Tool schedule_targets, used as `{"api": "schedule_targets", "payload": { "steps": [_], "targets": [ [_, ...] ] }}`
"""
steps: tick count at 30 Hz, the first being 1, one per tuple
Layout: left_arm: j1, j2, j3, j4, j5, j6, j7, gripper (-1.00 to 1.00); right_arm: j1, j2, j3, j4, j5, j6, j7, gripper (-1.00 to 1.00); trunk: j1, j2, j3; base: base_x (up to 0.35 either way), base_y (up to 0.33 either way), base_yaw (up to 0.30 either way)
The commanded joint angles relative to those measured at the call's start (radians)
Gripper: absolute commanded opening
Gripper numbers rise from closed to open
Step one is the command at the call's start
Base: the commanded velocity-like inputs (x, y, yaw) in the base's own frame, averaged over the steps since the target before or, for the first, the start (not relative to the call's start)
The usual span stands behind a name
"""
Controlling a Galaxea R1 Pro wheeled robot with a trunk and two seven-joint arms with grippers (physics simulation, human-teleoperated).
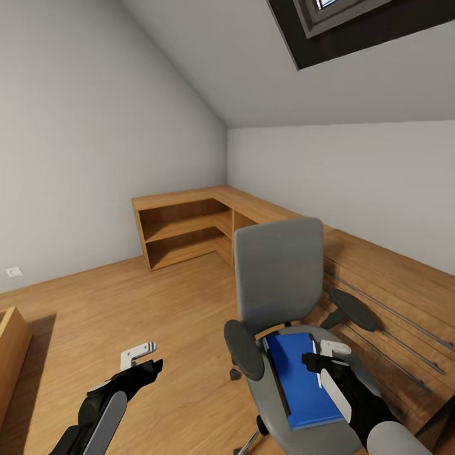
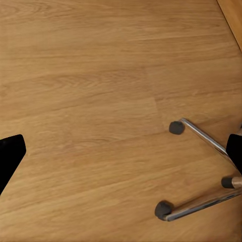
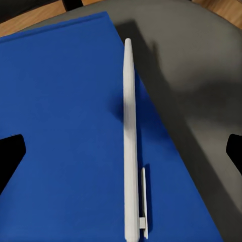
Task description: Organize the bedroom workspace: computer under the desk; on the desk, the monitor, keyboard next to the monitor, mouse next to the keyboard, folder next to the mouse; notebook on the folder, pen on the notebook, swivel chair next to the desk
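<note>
Your right claw (image 1: 323, 355) hangs just above the swivel chair (image 1: 278, 278), jaws spread wide and holding nothing, with the blue folder (image 1: 302, 379) lying flat on the grey seat directly beneath it. In the right wrist view the white pen (image 3: 131, 146) lies along the folder's edge nearest the seat's bare side, square between the two jaw tips, so you look lined up on the pen rather than on the folder itself. Your left claw (image 1: 140, 360) hovers over the wood floor (image 1: 126, 297) off to the side of the chair, also wide and empty; below it the left wrist view shows the chair's chrome spokes and black castors (image 2: 176, 127). The step in hand seems to be clearing the chair: the folder has to go to the table, and the pen rides loose on it. For the next move, come straight down over the pen, keep the jaws crosswise to its length, and close gently, since so thin a stick may roll or slip off the folder if nudged.
</note>
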Motion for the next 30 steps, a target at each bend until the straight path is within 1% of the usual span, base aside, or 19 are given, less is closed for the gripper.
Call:
{"api": "schedule_targets", "payload": {
  "steps": [1, 8, 30],
  "targets": [
    [0.000, 0.001, -0.002, -0.001, 0.010, 0.001, 0.010, 1.00, -0.001, -0.002, 0.008, -0.002, -0.010, 0.003, -0.010, 1.00, 0.000, -0.001, -0.001, 0.000, 0.000, 0.000],
    [-0.001, 0.001, -0.002, -0.001, 0.009, 0.001, 0.011, 1.00, 0.000, -0.002, 0.008, -0.002, -0.010, 0.003, -0.010, 1.00, 0.027, -0.050, -0.023, 0.000, 0.000, 0.000],
    [-0.001, 0.001, -0.002, -0.001, 0.011, 0.001, 0.011, 1.00, 0.000, 0.000, 0.008, -0.003, -0.010, 0.012, -0.013, 1.00, 0.027, -0.050, -0.023, 0.000, 0.000, 0.000]
  ]
}}
